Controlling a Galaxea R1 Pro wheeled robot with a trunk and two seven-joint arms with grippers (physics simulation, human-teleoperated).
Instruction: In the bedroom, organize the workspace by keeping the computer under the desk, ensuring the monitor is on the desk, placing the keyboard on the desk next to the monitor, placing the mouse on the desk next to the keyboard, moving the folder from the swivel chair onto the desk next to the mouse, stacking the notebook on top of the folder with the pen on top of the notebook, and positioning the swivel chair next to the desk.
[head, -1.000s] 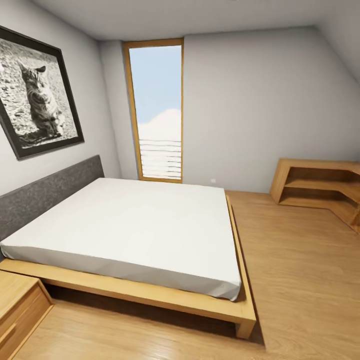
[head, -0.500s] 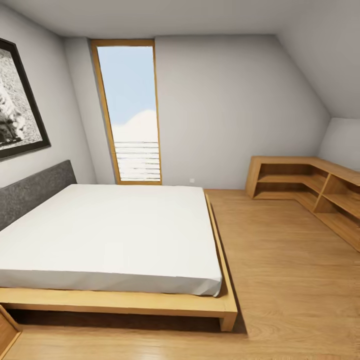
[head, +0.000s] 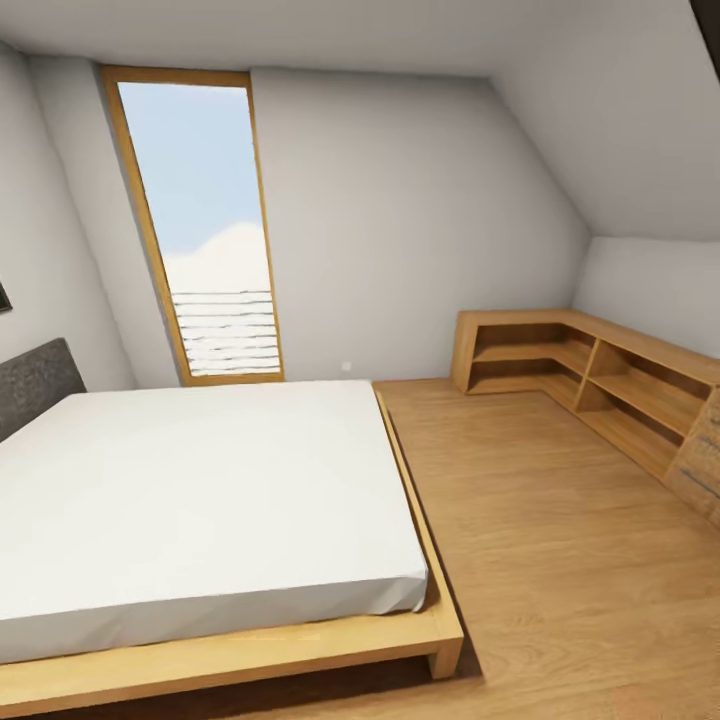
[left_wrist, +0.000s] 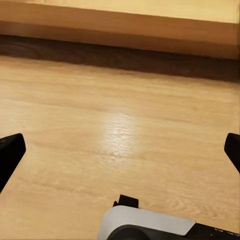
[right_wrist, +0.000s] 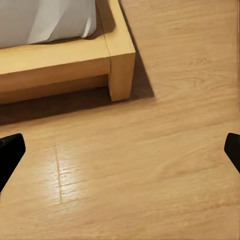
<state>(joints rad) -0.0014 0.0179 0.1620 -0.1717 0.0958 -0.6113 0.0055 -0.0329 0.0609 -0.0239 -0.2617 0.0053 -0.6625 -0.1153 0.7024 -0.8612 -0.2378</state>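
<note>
Filling the head view's lower left, a wide low bed (head: 200, 500) with a white mattress on a light wooden frame sits on the honey-coloured plank floor (head: 560, 520). Behind it a tall wood-framed window (head: 200, 230) shows sky and cloud. Along the right wall runs a low open wooden shelf unit (head: 590, 370) turning the corner. None of the workspace items can be seen here. The left gripper (left_wrist: 120, 150) hangs over bare floor beside the bed frame, black fingertips (left_wrist: 10, 150) spread wide, holding nothing. The right gripper (right_wrist: 120, 150) is likewise spread wide and empty, near the bed's corner leg (right_wrist: 121, 70).
</note>
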